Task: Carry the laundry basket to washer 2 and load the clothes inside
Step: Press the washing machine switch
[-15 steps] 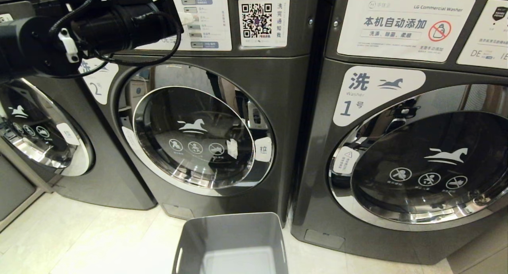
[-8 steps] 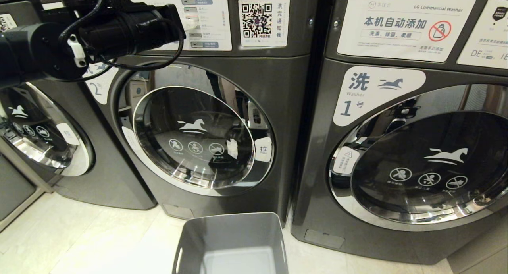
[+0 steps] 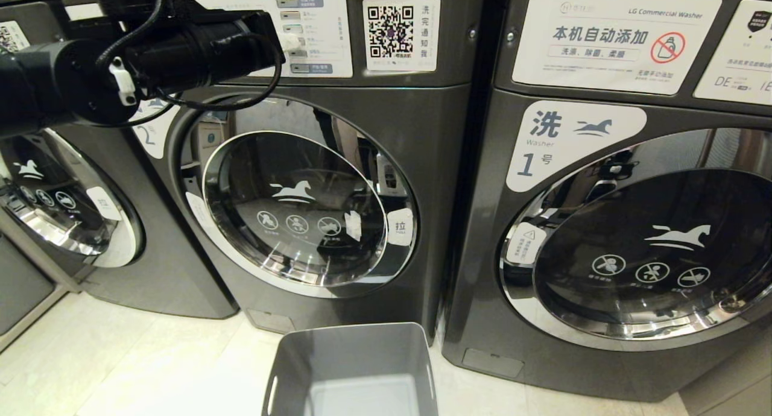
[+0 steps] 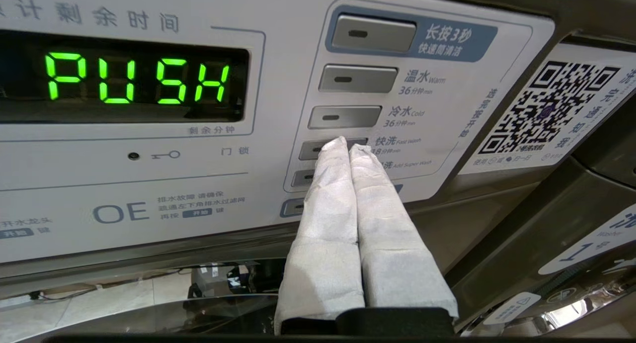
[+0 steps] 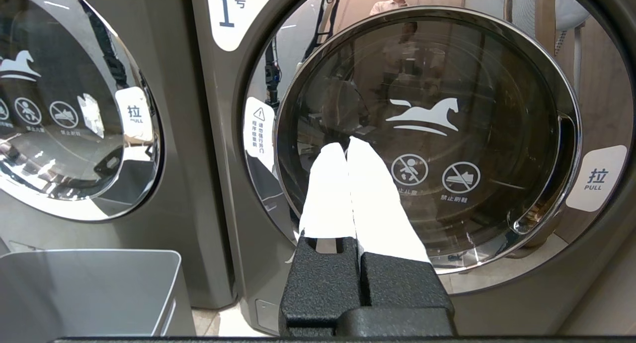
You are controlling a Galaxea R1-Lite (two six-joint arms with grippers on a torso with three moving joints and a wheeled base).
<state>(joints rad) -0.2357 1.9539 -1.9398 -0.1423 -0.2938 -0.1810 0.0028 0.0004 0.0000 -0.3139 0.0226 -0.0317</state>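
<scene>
1. One laundry basket (image 3: 353,368) (nothing visible inside) stands on the floor before washer 2 (image 3: 313,181), well below the left gripper (image 4: 347,146).
2. Left jaws, pressed together, touch a control panel button (image 4: 313,148).
3. Right gripper (image 5: 347,149), jaws together, faces washer 1 (image 5: 427,134).

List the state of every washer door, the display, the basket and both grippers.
washer 2 door: closed
washer 1 door: closed
display: lit, reads PUSH
laundry basket: on floor, shows no clothes
left gripper: shut, tips at the quick-wash button
right gripper: shut, empty
</scene>
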